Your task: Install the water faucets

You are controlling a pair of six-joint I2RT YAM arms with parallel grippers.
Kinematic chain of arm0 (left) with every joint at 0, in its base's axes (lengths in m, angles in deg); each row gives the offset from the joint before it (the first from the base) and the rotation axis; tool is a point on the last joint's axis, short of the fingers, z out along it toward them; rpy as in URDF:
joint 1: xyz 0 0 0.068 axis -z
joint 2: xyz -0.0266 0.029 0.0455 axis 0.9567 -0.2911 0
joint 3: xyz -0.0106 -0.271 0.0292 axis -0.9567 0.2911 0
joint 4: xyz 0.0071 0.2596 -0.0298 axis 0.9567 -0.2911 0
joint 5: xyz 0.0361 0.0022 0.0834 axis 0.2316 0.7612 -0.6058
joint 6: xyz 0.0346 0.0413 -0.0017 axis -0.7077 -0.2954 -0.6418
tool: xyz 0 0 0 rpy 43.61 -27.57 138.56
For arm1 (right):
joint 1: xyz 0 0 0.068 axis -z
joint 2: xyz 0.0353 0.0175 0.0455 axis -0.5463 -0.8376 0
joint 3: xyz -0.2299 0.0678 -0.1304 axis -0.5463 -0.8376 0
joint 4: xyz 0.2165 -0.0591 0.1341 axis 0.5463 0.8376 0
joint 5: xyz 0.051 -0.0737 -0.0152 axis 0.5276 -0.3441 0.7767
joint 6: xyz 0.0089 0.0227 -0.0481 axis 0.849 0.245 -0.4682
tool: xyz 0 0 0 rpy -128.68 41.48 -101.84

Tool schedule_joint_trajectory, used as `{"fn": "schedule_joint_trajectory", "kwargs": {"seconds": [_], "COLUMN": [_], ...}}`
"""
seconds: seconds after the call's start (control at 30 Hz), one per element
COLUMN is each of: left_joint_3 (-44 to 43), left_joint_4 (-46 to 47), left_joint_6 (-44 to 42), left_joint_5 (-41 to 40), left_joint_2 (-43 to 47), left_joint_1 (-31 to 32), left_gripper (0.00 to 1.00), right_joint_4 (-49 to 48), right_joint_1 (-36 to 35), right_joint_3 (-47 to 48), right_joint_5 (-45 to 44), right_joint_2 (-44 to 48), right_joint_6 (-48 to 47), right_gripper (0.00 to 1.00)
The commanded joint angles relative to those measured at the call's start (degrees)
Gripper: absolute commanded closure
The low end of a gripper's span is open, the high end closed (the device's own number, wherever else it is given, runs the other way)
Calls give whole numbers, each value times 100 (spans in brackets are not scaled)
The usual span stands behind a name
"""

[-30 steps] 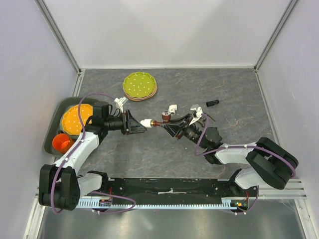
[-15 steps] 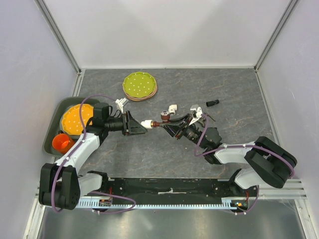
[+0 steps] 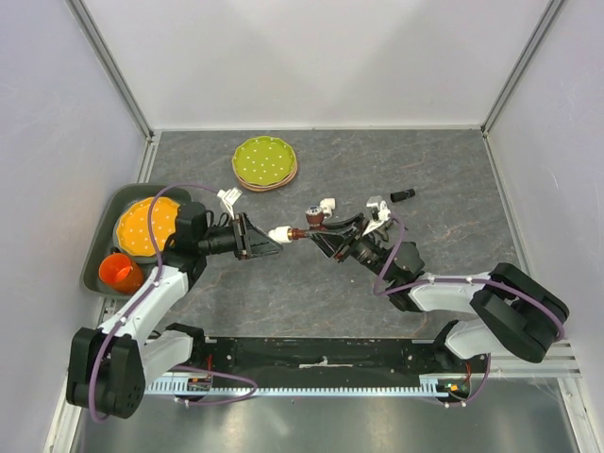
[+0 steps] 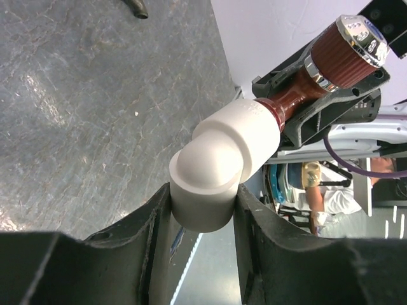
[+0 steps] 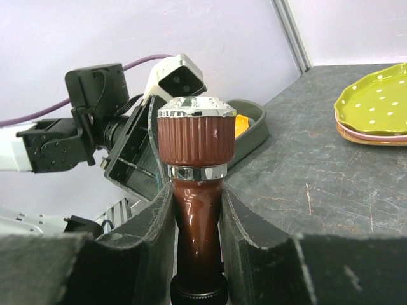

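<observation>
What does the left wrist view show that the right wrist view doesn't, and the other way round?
Left wrist only: the white elbow fitting clamped in the left tool, with the reddish-brown faucet meeting its mouth. Right wrist only: the green plate and the grey tray. Both: that faucet, gripped by the right tool.

glossy reddish-brown faucet [image 5: 194, 213], chrome-capped, smooth matt white plastic elbow [image 4: 219, 159], mottled grey tabletop [image 4: 82, 95]
</observation>
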Motion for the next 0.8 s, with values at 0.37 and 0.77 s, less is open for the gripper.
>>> {"fn": "schedule_joint_trajectory", "kwargs": {"seconds": [0.37,0.77], "left_joint_3": [-19,-107], "left_joint_4": [1239,1353], "left_joint_6": [-29,-1461], "left_joint_5": [-1811,-3060], "left_joint_2": [578,648], "left_joint_1": [1349,1640], "left_gripper": [98,98], "right_joint_4": [-1965,223], "right_joint_1": [-195,-204], "right_joint_3": [10,142], "right_joint_5": [118,-365], "right_joint_2": [323,842], "right_joint_6": [648,726], "right_gripper": [100,100]}}
